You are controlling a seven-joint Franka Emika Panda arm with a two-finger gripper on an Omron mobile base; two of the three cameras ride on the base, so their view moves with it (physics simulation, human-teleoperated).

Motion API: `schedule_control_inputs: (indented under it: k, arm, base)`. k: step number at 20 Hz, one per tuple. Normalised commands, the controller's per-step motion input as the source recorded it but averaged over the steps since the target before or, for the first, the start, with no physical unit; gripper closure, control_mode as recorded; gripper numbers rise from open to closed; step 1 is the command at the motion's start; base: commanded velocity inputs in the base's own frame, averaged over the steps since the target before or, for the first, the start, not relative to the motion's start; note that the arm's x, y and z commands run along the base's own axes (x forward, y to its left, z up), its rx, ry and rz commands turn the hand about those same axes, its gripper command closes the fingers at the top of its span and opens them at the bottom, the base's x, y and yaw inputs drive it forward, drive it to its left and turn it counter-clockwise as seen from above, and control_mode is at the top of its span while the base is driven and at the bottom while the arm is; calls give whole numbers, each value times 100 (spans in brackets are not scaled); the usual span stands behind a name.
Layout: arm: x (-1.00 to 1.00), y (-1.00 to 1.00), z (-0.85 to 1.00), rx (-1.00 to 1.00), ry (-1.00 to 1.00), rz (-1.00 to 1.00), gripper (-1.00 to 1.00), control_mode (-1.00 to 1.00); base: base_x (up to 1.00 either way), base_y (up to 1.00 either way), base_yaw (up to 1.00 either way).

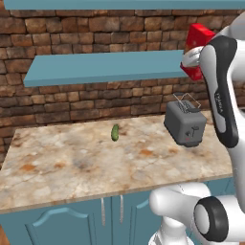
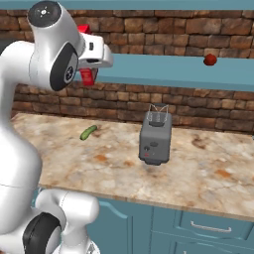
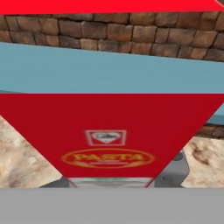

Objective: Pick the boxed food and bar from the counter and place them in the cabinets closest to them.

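1. Boxed food is mostly hidden behind the arm, raised at the right end of the teal shelf.
2. Its long axis tilts, top leaning right.
3. Gripper is clamped on it, fingertips unseen.

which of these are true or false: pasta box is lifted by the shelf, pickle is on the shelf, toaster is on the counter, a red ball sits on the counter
1. The pasta box is held up at the level of the shelf. True.
2. The pickle lies on the shelf. False: it lies on the counter.
3. The toaster stands on the counter. True.
4. The small red ball sits on the counter. False: it rests on the shelf.
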Motion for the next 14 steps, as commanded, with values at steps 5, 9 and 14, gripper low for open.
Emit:
schedule_control_inputs:
  k: [5,9,14]
  arm:
    - [31,0,-8,0,3,0,100,-100]
    - [25,0,-11,0,0,0,100,-100]
    - [26,0,-5,0,0,-1,100,-100]
  base:
    - [0,0,0]
    - [0,0,0]
    - [0,0,0]
